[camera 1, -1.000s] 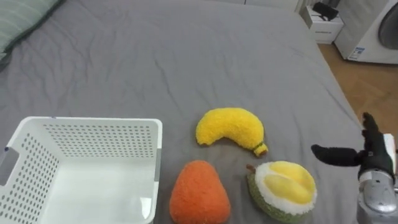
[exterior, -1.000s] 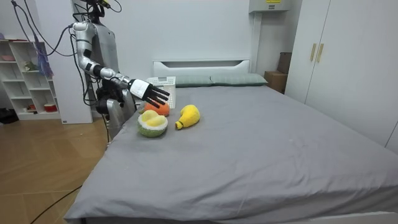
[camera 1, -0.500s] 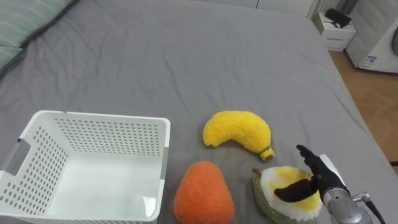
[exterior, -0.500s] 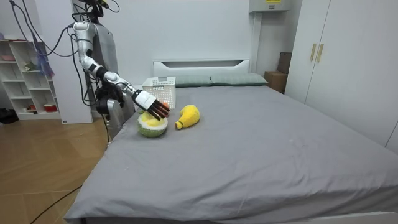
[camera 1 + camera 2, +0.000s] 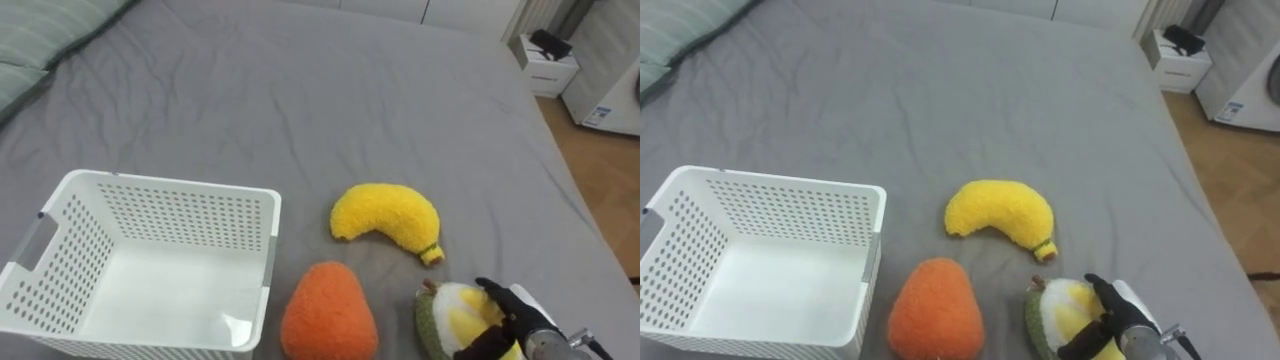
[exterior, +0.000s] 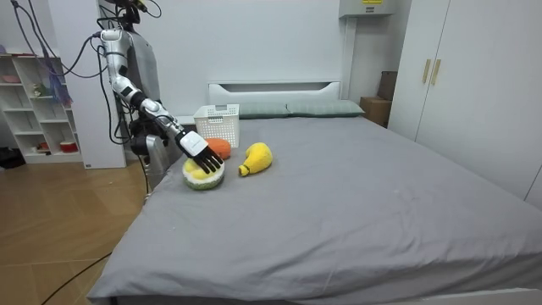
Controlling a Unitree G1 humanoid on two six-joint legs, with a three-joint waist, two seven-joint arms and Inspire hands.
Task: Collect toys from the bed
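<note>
The right hand lies on top of the durian at 5 o'clock in the eye views; its dark fingers are spread and only lightly bent over the yellow flesh, thumb towards the near side, so the grasp looks begun and not yet closed; the toy sits on the bed.

To do this step well, I would bring the fingers down round the far, 12 o'clock edge of the durian and the thumb under the near, 6 o'clock edge, then squeeze well into the plush; it is soft and will give, so a shallow pinch on the top would likely slip. The lift should go straight up before swinging towards 9 o'clock, high enough to pass over the orange toy and the basket rim.

The durian is a rounded half-fruit: fuzzy green rind, white band, yellow lobes. The banana, at 11 o'clock of it, is a fat curved crescent of nubbly yellow pile with a small brown tip; the orange toy, at 9 o'clock, is pear-shaped and equally fleecy. The basket, at 8 o'clock, is rigid white plastic with perforated walls and a smooth floor; no toy lies in it. The bed cover is grey, matte and faintly creased.
</note>
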